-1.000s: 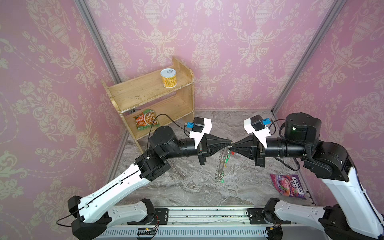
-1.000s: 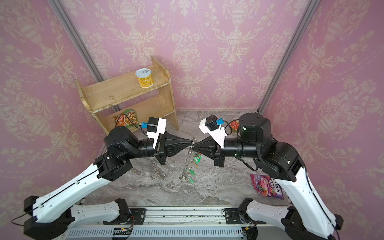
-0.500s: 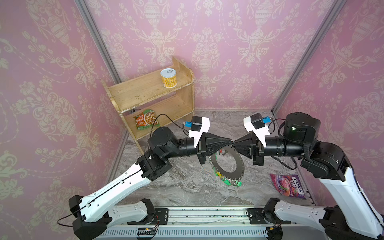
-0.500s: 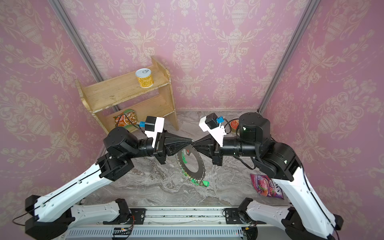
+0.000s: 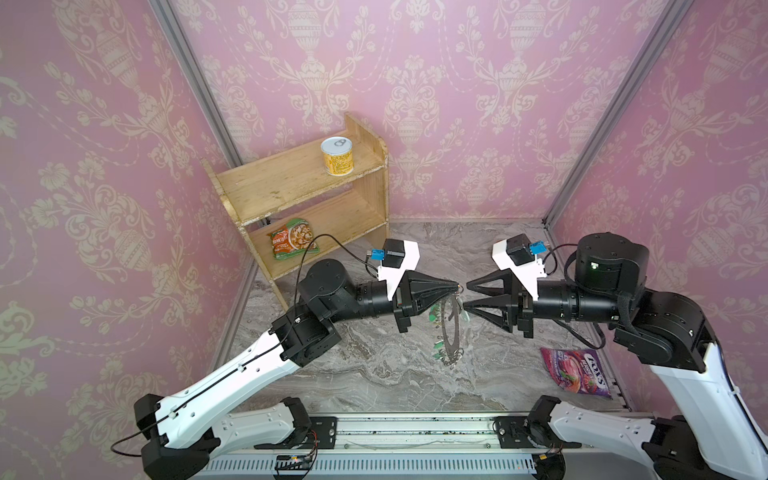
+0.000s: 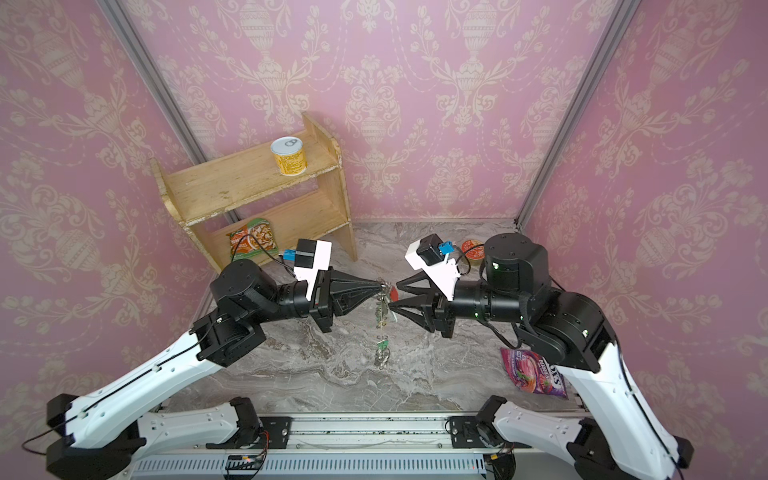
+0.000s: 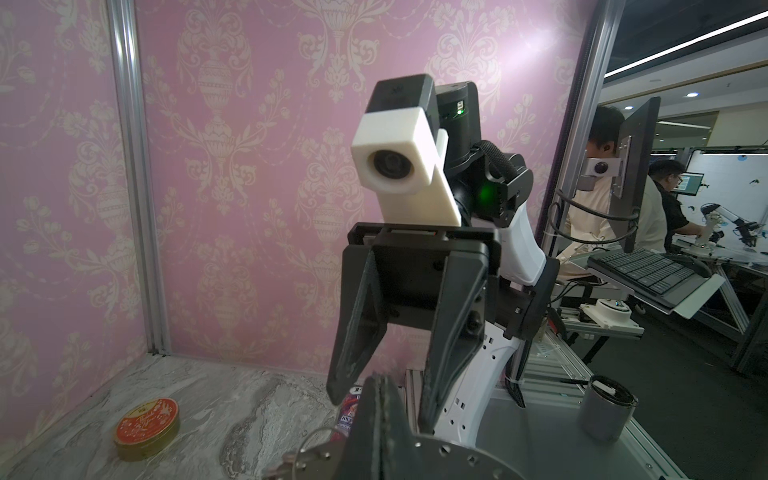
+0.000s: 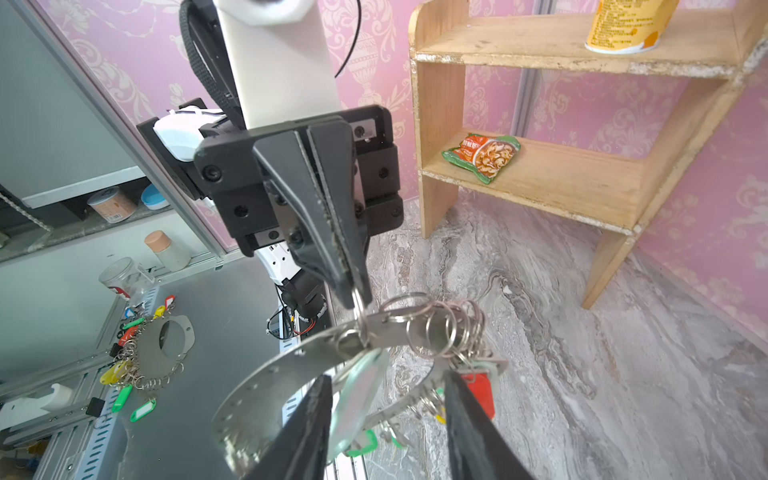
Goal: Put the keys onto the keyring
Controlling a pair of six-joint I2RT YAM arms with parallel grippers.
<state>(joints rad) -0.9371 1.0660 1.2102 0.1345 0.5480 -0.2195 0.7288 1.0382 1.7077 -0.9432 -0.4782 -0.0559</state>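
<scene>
Pink damask walls enclose a marbled tabletop (image 5: 374, 374). The left gripper (image 5: 455, 286), its jaws pinched shut on one wire loop, hangs the keyring (image 5: 451, 332) over the marble. The right gripper (image 5: 465, 296) stands just beside it, jaws apart and empty. Several tagged keys (image 8: 478, 386) already dangle from the rim, and no loose key shows on the tabletop, so the threading looks nearly or wholly done. The right wrist view shows most closely the pinched loop and the red and green tags. Both top views show the ring edge-on between the two grippers.
</scene>
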